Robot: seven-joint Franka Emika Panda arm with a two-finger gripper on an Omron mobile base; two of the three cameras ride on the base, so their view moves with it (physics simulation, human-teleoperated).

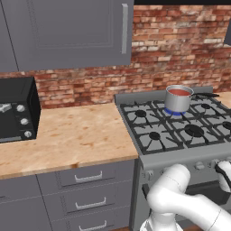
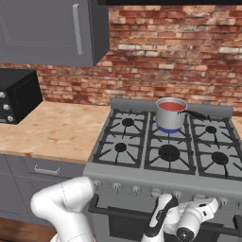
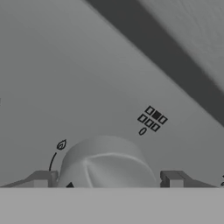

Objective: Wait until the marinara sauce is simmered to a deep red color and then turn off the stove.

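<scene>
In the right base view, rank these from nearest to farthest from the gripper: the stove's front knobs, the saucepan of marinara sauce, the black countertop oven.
1. Front knobs, on the stove panel just above the gripper.
2. Saucepan of marinara sauce, on a rear burner, up and behind.
3. Black countertop oven, far left on the counter.

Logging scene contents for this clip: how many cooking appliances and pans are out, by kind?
Gas stove: 1
Black countertop oven: 1
Steel saucepan holding marinara sauce: 1
Total: 3
</scene>
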